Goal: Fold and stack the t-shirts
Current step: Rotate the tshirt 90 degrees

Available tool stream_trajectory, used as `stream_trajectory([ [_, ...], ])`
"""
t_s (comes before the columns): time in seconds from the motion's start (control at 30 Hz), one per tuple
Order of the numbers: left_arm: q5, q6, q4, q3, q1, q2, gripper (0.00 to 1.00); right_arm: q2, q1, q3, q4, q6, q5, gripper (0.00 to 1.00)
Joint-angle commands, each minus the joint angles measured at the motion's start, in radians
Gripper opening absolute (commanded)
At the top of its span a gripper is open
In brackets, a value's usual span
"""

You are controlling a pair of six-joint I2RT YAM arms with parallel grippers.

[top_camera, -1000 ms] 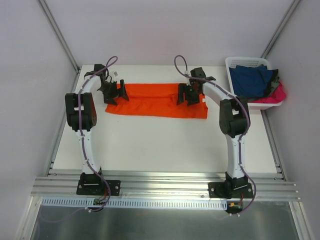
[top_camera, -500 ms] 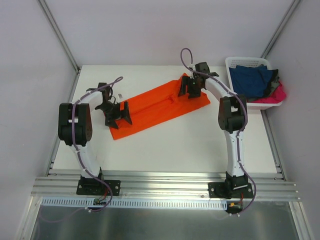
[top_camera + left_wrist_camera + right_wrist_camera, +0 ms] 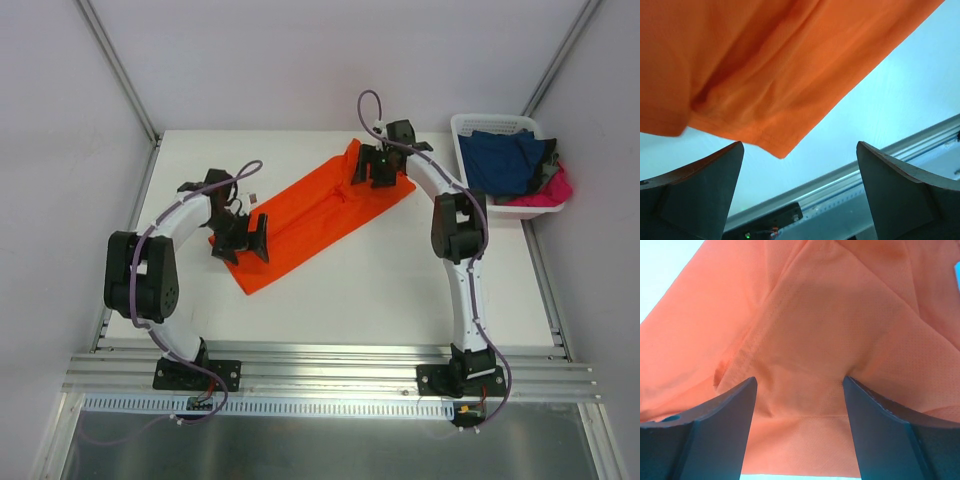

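The bright orange t-shirt [image 3: 310, 215], folded into a long strip, lies diagonally on the white table, from near left to far right. My left gripper [image 3: 243, 238] is at its near-left end. In the left wrist view the left gripper [image 3: 799, 147] is open and empty, and the shirt's corner [image 3: 782, 152] lies just beyond the fingertips. My right gripper [image 3: 375, 170] is at the far-right end. In the right wrist view the right gripper [image 3: 799, 380] is open, with its fingers spread over the orange cloth [image 3: 805, 315]. A navy t-shirt [image 3: 505, 160] and a hot pink one [image 3: 555, 190] lie in the basket.
A white slotted basket [image 3: 470, 125] stands at the table's far right corner. The table [image 3: 350, 290] is bounded by metal rails at the sides and at the near edge [image 3: 850, 172].
The orange strip has swung from lying across the table to a diagonal. My left gripper has moved nearer with its end, and my right gripper has moved farther back.
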Motion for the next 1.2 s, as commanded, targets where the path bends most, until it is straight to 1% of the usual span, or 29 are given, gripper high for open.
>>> stream_trajectory([
  [0.0, -0.05, 0.049, -0.011, 0.144, 0.004, 0.015, 0.97, -0.153, 0.015, -0.054, -0.005, -0.004, -0.008, 0.73],
  [0.07, -0.057, 0.049, -0.012, 0.231, 0.005, 0.076, 0.97, -0.218, 0.015, -0.098, -0.01, -0.006, -0.007, 0.74],
  [0.13, -0.051, 0.049, -0.012, 0.283, 0.005, 0.142, 0.97, -0.255, 0.015, -0.138, -0.012, -0.013, -0.007, 0.74],
  [0.2, -0.044, 0.044, -0.012, 0.361, 0.007, 0.188, 0.97, -0.29, 0.017, -0.158, -0.01, -0.021, 0.001, 0.74],
  [0.23, -0.046, 0.046, -0.014, 0.409, 0.007, 0.237, 0.97, -0.296, 0.017, -0.172, -0.01, -0.03, 0.006, 0.74],
  [0.43, -0.035, 0.036, -0.023, 0.579, 0.031, 0.422, 0.96, -0.275, 0.017, -0.171, -0.013, -0.044, 0.022, 0.74],
  [0.57, -0.031, 0.035, -0.031, 0.627, 0.053, 0.481, 0.96, -0.252, 0.021, -0.178, -0.021, -0.044, 0.027, 0.74],
  [0.7, -0.034, 0.042, -0.035, 0.598, 0.057, 0.483, 0.96, -0.226, 0.02, -0.194, -0.025, -0.039, 0.024, 0.74],
  [0.8, -0.037, 0.044, -0.035, 0.546, 0.057, 0.467, 0.96, -0.195, 0.02, -0.184, -0.024, -0.029, 0.016, 0.74],
  [1.0, -0.023, 0.035, -0.035, 0.397, 0.048, 0.372, 0.96, -0.109, 0.018, -0.117, -0.016, 0.008, -0.004, 0.74],
  [1.17, -0.012, 0.033, -0.034, 0.276, 0.015, 0.296, 0.96, -0.06, 0.02, -0.077, -0.004, 0.04, -0.022, 0.75],
])
